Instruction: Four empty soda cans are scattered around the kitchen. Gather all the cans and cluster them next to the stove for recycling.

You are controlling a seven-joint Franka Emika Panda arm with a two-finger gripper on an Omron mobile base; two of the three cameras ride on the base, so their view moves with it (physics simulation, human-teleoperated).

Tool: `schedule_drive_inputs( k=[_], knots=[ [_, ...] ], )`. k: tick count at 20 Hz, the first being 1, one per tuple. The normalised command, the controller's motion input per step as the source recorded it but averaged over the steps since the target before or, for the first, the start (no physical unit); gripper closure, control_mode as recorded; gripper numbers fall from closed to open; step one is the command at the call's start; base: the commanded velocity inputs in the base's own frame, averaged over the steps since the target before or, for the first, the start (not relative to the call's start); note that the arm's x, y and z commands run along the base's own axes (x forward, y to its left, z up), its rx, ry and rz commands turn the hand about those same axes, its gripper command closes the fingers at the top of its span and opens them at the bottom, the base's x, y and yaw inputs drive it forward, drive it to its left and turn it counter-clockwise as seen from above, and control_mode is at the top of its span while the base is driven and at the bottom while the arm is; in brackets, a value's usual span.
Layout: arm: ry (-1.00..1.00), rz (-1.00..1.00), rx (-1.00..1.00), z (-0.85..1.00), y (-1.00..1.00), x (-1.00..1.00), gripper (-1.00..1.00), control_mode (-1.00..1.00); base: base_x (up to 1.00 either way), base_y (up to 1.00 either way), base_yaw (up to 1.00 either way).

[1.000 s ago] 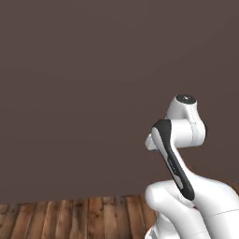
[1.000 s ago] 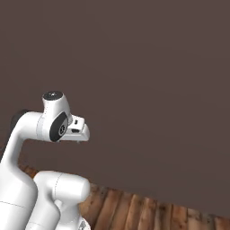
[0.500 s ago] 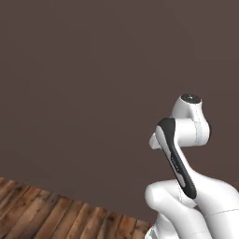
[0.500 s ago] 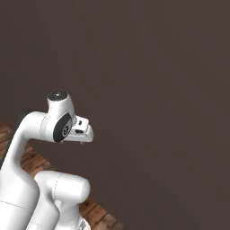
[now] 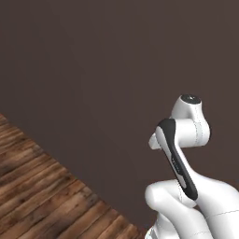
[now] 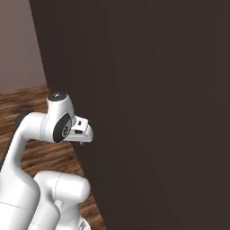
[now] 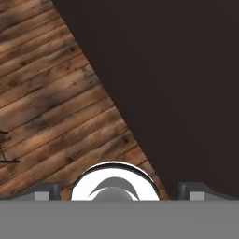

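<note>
A broad, flat, matt dark-brown wall was seen ahead of the arm in the left base view, smooth and without seam or fixture. At its foot a wooden plank floor was noted, warm brown, grained and knotted, its boards running aslant. In the right base view the same dark surface ended at a straight vertical edge, past which a paler mauve-grey wall and more planking were seen. The arm was folded, glossy white with dark rounded joints. In the hand view the pincer was seen by its two small grey squared fingertips set far apart at the bottom edge, as wide as they go, with nothing between them. No soda cans or stove were recorded in any view, so their place could not be told. Against the earlier frames, the whole picture had swung: the floor had come up at the left, and the wall's edge had come into sight.
</note>
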Motion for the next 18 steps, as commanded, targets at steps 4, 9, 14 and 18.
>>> schedule_drive_inputs(
  k=[4, 9, 14, 18],
  knots=[
    [0.00, 0.00, 0.00, 0.00, 0.00, 0.00, -1.00, 1.00, 1.00, -0.11, 0.64],
    [0.00, 0.00, 0.00, 0.00, 0.00, 0.00, -1.00, 1.00, 1.00, -0.11, 0.62],
    [0.00, 0.00, 0.00, 0.00, 0.00, 0.00, -1.00, 1.00, 1.00, -0.16, 0.46],
    [0.00, 0.00, 0.00, 0.00, 0.00, 0.00, -1.00, 1.00, 1.00, -0.29, 0.39]
  ],
)
